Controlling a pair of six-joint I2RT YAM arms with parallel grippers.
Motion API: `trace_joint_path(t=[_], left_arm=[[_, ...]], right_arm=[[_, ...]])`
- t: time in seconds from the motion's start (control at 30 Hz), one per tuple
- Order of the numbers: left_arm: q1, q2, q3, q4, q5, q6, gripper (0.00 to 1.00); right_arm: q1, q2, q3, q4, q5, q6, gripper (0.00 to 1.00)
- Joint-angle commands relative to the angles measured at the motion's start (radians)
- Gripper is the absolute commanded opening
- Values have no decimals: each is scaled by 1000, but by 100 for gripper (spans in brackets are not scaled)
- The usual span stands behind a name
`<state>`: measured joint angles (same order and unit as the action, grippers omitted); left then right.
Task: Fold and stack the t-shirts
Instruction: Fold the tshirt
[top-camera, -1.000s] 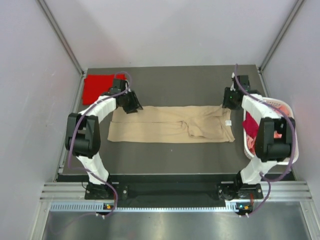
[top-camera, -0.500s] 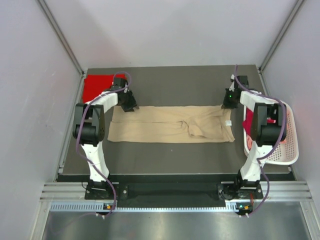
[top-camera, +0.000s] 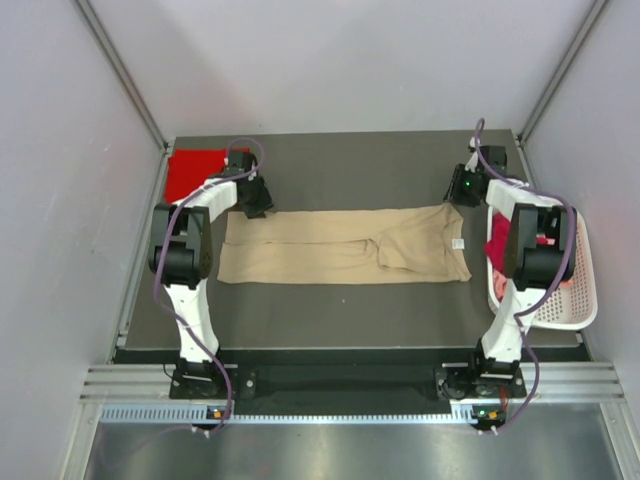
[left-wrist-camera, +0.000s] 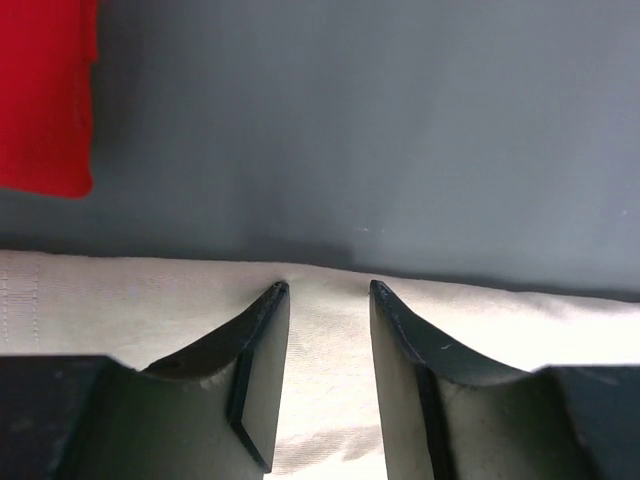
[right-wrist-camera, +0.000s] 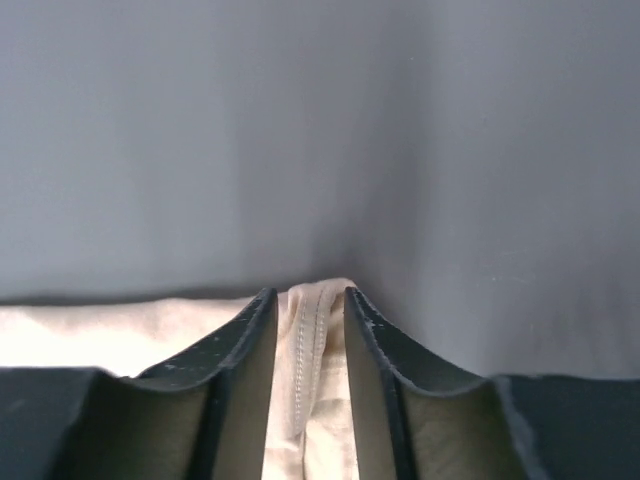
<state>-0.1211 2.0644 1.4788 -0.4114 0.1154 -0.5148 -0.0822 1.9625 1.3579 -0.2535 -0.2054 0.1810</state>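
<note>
A tan t-shirt (top-camera: 330, 245) lies flat, folded to a long strip, across the middle of the dark table. My left gripper (top-camera: 256, 206) is at its far left corner; in the left wrist view (left-wrist-camera: 328, 290) the jaws are open, tips at the cloth's far edge, with flat tan cloth (left-wrist-camera: 330, 380) between them. My right gripper (top-camera: 459, 192) is at the far right corner; in the right wrist view (right-wrist-camera: 307, 292) the jaws pinch a bunched hem (right-wrist-camera: 312, 340). A folded red t-shirt (top-camera: 192, 172) lies at the far left, also in the left wrist view (left-wrist-camera: 45, 95).
A white slotted basket (top-camera: 588, 296) stands at the right table edge behind my right arm, with red and pink cloth (top-camera: 498, 248) in it. Grey walls enclose the table on three sides.
Both grippers have moved a little farther back along the shirt's far edge. The shirt's far right corner is drawn up toward my right gripper.
</note>
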Motion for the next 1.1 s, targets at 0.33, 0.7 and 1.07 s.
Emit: trace_joint_path(t=[0.33, 0.7, 1.07], left_arm=[[-233, -337, -118, 42, 115, -36, 44], [-577, -239, -198, 250, 201, -203, 43], [-649, -53, -141, 341, 217, -258, 44]], right_arm=[[15, -419, -155, -247, 32, 83, 49], [75, -633, -536, -248, 27, 149, 19], [142, -590, -605, -150, 112, 175, 27]])
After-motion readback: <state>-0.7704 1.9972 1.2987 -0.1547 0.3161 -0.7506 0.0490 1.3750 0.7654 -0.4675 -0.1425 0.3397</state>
